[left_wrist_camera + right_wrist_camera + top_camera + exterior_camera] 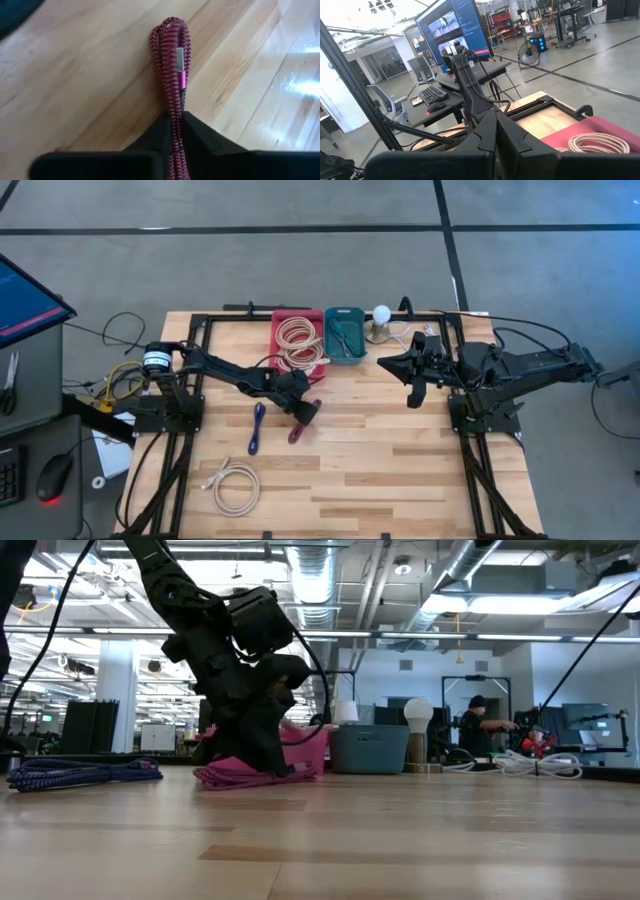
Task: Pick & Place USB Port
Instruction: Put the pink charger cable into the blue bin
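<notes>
Pinched between the two dark fingers [200, 137] of the left gripper [175, 132] was a coiled red braided USB cable [171, 55], its metal plug lying along the loop; the fingers were pressed against the cable from both sides, with the cable resting on the wooden table [75, 75]. From above, the left gripper [303, 411] stood near the middle of the table [400, 480], with the red cable [298, 428] running out below it toward the front edge. Just beside it, apart, lay a blue cable [256, 428], and further toward the front left corner a beige coiled cable [235, 485]. At the rear edge sat a red tray [281, 320] holding a beige coil [298, 338], a teal tray [345, 317] touching its side, and next to that a white bulb on a stand [381, 315]. The right gripper [415, 394] hung over the right half of the table, well apart from the trays, its fingers pressed together and holding nothing. At table height, the left gripper [262, 755] stood low on the red cable [235, 776], with the blue cable [80, 773] to one side. A person [478, 725] was visible in the room behind.
</notes>
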{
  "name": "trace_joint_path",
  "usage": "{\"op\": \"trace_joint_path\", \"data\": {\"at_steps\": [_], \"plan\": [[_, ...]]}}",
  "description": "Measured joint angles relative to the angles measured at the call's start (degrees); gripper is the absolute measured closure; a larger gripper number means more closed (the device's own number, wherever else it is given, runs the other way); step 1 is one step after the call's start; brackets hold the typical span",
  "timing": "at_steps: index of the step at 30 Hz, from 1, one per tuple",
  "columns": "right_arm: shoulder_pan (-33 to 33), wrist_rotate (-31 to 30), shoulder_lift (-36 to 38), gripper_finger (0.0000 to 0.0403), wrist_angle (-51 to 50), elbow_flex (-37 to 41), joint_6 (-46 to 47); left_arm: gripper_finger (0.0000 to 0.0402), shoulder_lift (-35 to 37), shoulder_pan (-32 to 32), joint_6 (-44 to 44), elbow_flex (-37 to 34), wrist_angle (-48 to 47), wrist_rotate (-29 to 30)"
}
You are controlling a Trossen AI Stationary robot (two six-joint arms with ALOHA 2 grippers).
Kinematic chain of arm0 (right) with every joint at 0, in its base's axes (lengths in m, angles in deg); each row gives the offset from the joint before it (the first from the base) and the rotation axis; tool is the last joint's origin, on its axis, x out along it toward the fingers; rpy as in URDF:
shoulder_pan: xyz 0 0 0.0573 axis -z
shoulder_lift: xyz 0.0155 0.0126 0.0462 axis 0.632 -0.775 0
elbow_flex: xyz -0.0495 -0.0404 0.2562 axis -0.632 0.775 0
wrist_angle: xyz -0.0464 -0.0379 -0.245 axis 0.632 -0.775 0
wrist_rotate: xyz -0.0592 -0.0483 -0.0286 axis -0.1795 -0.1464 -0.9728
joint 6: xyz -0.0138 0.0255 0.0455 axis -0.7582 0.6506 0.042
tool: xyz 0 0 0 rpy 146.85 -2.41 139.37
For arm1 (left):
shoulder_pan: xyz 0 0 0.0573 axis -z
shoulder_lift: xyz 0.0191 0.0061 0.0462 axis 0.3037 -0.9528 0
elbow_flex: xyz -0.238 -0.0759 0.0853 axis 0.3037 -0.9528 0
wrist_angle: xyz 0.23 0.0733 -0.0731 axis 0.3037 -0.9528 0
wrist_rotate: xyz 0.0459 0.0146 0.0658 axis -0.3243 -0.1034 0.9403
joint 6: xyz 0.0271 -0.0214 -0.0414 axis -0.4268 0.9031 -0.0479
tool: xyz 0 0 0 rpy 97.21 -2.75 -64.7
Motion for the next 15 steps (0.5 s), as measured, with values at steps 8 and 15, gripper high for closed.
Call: {"op": "trace_joint_path", "data": {"at_steps": [8,15], "plan": [[0.00,0.04,2.37,0.0403,-1.05,-0.02,-0.02,0.0390,3.61,0.01,-3.10,-0.44,-0.91,-0.33],[0.00,-0.04,6.07,0.0403,-5.29,-0.04,0.01,0.0390,18.16,-0.04,-4.71,-0.26,0.94,1.70]]}}
